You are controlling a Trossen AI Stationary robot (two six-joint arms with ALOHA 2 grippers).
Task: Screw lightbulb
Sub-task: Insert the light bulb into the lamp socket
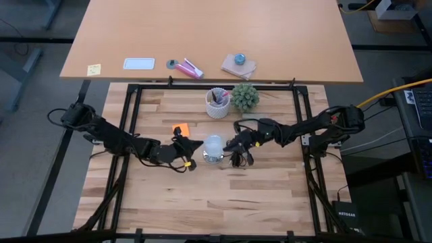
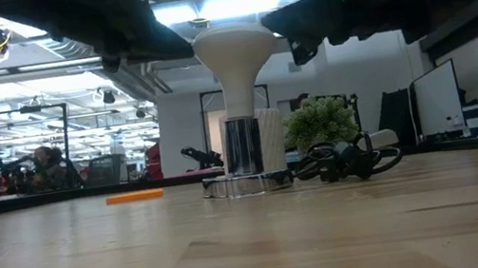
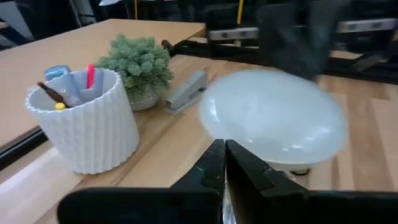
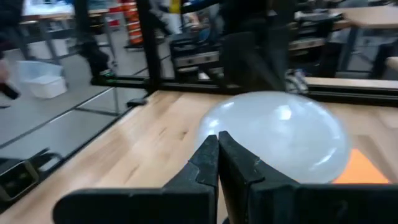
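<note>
The frosted white lightbulb [image 1: 214,144] stands upright with its screw base [image 2: 243,145] in the shiny round socket disc [image 2: 247,186] at the table's middle. My left gripper [image 1: 196,150] is shut, with its fingertips at the dome's left side [image 3: 224,149]. My right gripper [image 1: 229,144] is shut, with its fingertips at the dome's right side [image 4: 217,140]. In the low view both grippers hang level with the dome [image 2: 234,43], the left gripper [image 2: 177,43] on one side and the right gripper [image 2: 285,30] on the other. My left gripper's shut fingertips come level from the table's left, right at the dome's edge [image 3: 214,124]; I cannot tell whether they touch it. My right gripper's shut fingertips come level from the table's right, right at the dome's edge [image 4: 214,124]; I cannot tell whether they touch it.
A white ribbed cup [image 1: 217,101] with pens and a small green plant [image 1: 245,96] stand behind the bulb. A flat grey bar [image 3: 186,93] lies near them. An orange note [image 1: 180,128] lies at the left. The socket's black cord [image 2: 349,160] coils at the right.
</note>
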